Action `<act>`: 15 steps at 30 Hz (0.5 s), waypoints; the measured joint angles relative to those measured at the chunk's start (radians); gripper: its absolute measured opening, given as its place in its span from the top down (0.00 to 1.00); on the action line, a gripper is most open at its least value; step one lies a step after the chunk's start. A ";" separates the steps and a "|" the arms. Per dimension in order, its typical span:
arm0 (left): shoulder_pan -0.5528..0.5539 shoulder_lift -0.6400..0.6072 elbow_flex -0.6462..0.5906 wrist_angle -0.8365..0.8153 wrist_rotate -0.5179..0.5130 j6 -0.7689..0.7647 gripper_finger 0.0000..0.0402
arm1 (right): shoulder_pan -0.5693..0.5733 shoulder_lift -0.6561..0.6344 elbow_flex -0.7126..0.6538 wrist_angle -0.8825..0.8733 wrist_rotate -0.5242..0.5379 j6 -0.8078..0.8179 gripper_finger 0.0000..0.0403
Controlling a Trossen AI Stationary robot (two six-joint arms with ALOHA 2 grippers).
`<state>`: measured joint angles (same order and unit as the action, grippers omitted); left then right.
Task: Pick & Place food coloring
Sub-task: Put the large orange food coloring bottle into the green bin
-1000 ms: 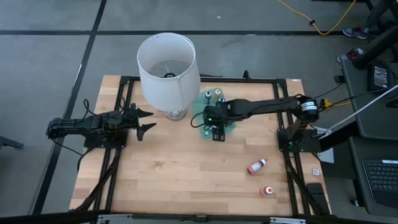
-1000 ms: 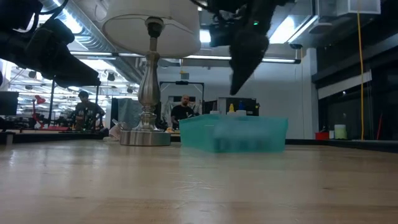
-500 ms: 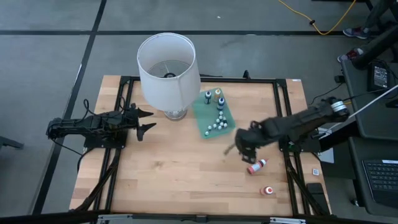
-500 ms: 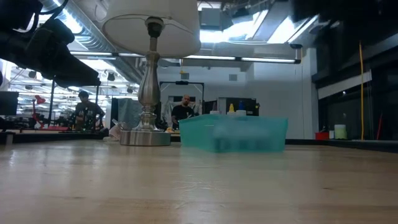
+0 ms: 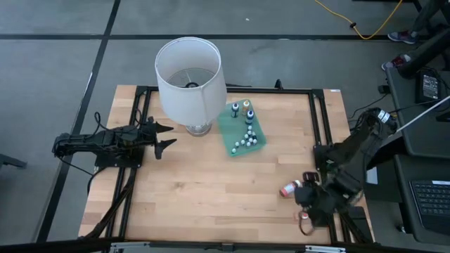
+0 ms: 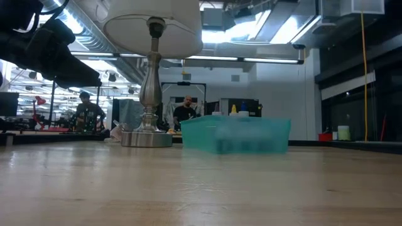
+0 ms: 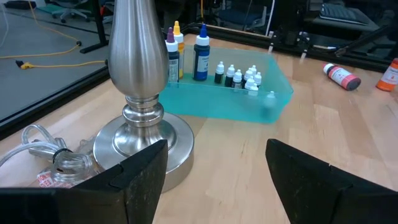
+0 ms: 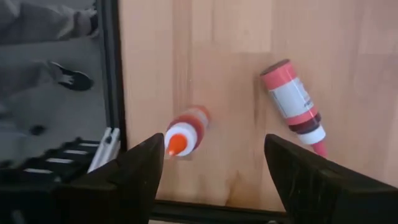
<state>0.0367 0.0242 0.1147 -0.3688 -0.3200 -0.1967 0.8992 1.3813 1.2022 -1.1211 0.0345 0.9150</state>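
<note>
Several tiny white-capped food coloring bottles [image 5: 245,139] and a few taller ones [image 7: 200,45] stand in a flat green tray [image 5: 254,130] beside the lamp. Near the table's right near corner, a red bottle [image 8: 292,99] with a white cap lies on its side on the wood. Another red bottle [image 8: 186,134] with an orange tip stands upright close to the table's edge. My right gripper [image 5: 306,205] hangs open above these two, pointing steeply down, and touches neither. My left gripper [image 5: 166,137] stays open at the table's left, facing the lamp base [image 7: 143,93].
A tall lamp with a white shade [image 5: 190,74] stands at the far middle, its cord [image 7: 43,146] coiled by the base. A black frame [image 5: 325,126] borders the table. Bare wood [image 5: 211,190] fills the near middle. People [image 6: 186,113] show in the room beyond the table.
My right gripper has swung from above the green tray toward the table's right near corner and now points down over the two red bottles. The bottles and the tray have stayed in place.
</note>
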 joint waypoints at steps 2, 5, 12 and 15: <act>0.000 0.000 0.000 0.000 0.000 0.000 0.34 | 0.051 0.012 0.000 0.004 0.037 0.012 0.31; 0.000 0.000 0.000 0.000 0.000 0.000 0.33 | 0.106 0.032 0.000 0.006 0.061 0.017 0.31; 0.000 0.000 0.000 0.000 0.000 0.000 0.34 | 0.172 0.100 0.000 0.029 0.118 -0.013 0.33; 0.000 0.000 0.000 0.000 0.000 0.000 0.34 | 0.178 0.127 0.000 0.040 0.131 -0.034 0.33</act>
<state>0.0365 0.0246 0.1146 -0.3688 -0.3202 -0.1967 1.0771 1.5087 1.2022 -1.0815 0.1654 0.8805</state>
